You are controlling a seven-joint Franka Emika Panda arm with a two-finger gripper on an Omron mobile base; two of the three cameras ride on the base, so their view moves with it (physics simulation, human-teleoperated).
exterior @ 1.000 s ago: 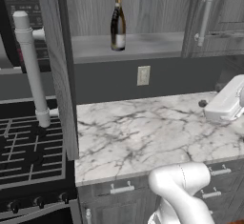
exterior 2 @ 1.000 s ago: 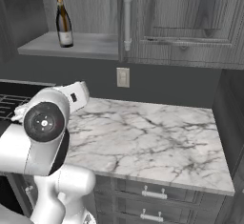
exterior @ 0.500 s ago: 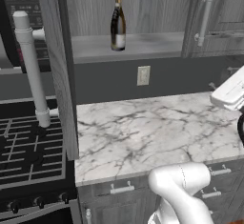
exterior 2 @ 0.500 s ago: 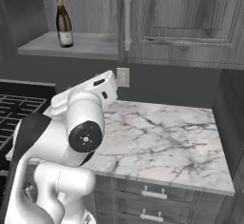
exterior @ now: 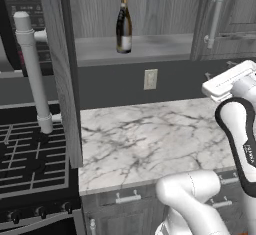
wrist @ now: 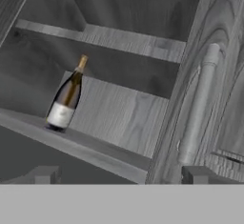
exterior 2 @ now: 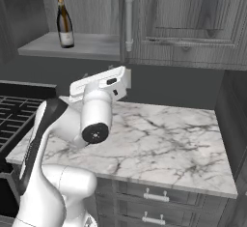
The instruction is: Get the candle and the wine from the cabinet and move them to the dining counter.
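We face the cabinet [exterior: 135,24], its left door swung wide so the open bay and its shelf [exterior 2: 82,45] lie bare, while the right door [exterior 2: 188,13] is closed behind its long pale handle [exterior 2: 129,18]. Below runs the marble worktop [exterior: 150,139], with the stove grates [exterior: 30,154] at its left end.

Our arm [exterior 2: 96,120] is raised above the worktop, the hand tilted up toward the open bay. Our gripper [wrist: 119,175] sits well short of the shelf, its two finger tips [wrist: 45,174] spread as wide as they go and holding nothing.

The wine [exterior: 123,24] stands upright on the shelf, near its front edge and left of the closed door's edge. Its long axis is vertical, the gold neck pointing up and the pale label facing out toward us. In the hand view it leans only because the hand is rolled.

We cannot find the candle on the visible part of the shelf.

We judge this to be the reach for the closed right door's handle, with neither item fetched. The next move calls for levelling the hand, carrying it up and forward to the right door, and bringing the fingers around its handle without striking the shelf lip.
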